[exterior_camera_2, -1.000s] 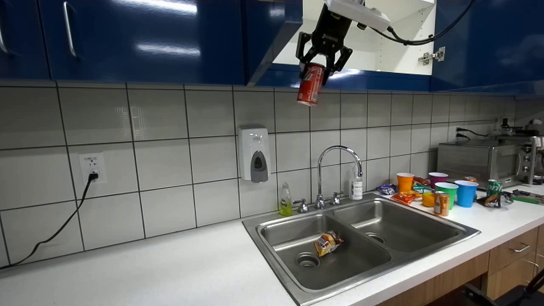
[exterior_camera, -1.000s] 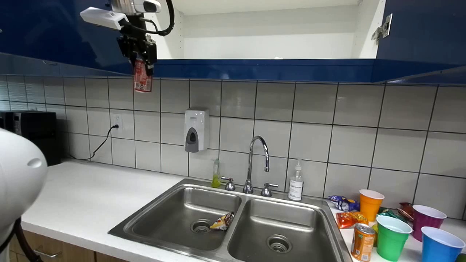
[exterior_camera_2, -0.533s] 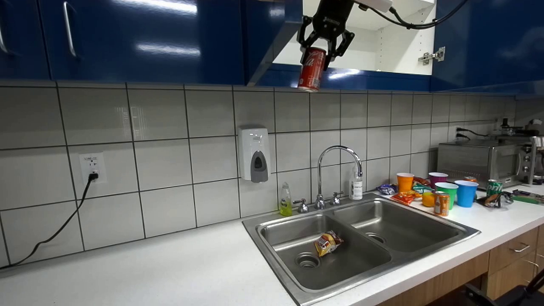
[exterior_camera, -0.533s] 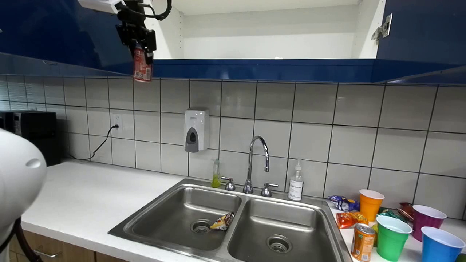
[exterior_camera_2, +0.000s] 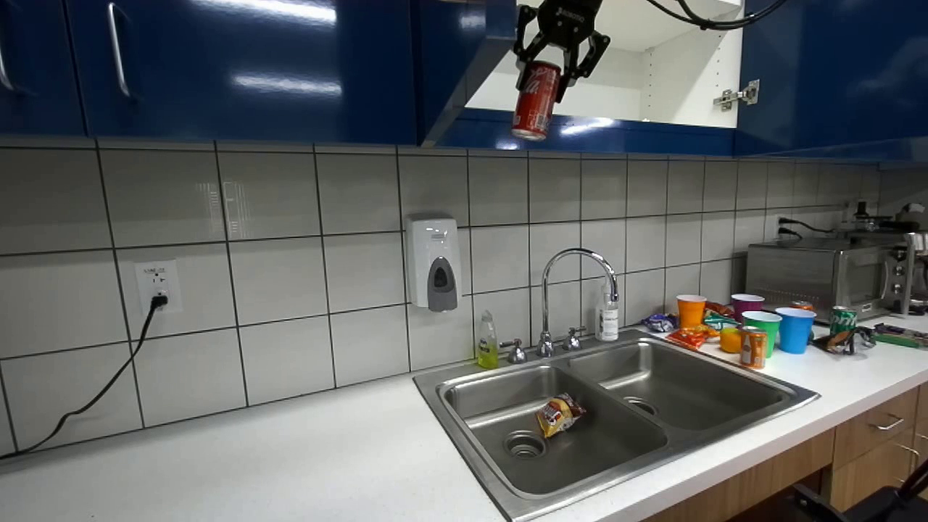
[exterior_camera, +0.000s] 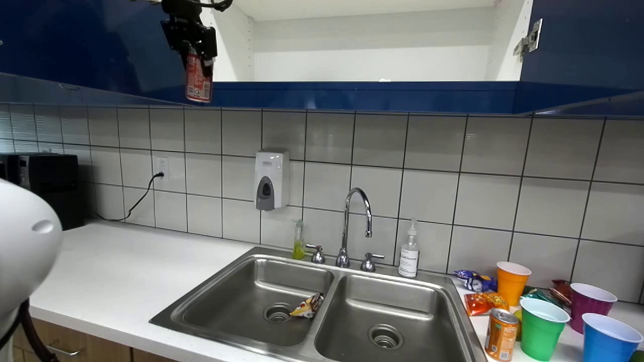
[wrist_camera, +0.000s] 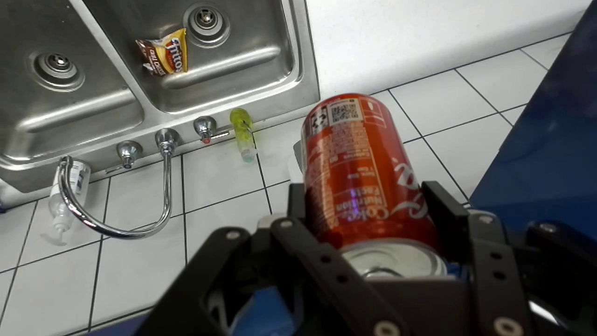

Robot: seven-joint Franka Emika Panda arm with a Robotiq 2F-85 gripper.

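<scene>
A red Coke can (wrist_camera: 359, 154) is pinched between the two black fingers (wrist_camera: 443, 205) of my gripper (wrist_camera: 366, 200), which press on opposite sides of it near its top end. The silver lid faces the palm in the wrist view. In both exterior views the can (exterior_camera_2: 535, 105) hangs bottom down, a little tilted, below my gripper (exterior_camera_2: 542, 78). It appears before the blue bottom edge of the open wall cabinet (exterior_camera: 352, 95), high above the counter. The upper arm is cut off by the top of both exterior views.
A cabinet door (exterior_camera_2: 464, 65) stands open beside the gripper. Below are a double sink (exterior_camera: 322, 322) holding a Fritos bag (wrist_camera: 165, 51), a tall faucet (exterior_camera: 358, 221) and a wall soap dispenser (exterior_camera: 271, 180). Several cups, cans and snack bags crowd around a green cup (exterior_camera: 543, 327).
My gripper has risen steadily with the can still in its grasp, so the can's bottom now lies above the cabinet's lower edge in both exterior views. Everything on the counter stays put.
</scene>
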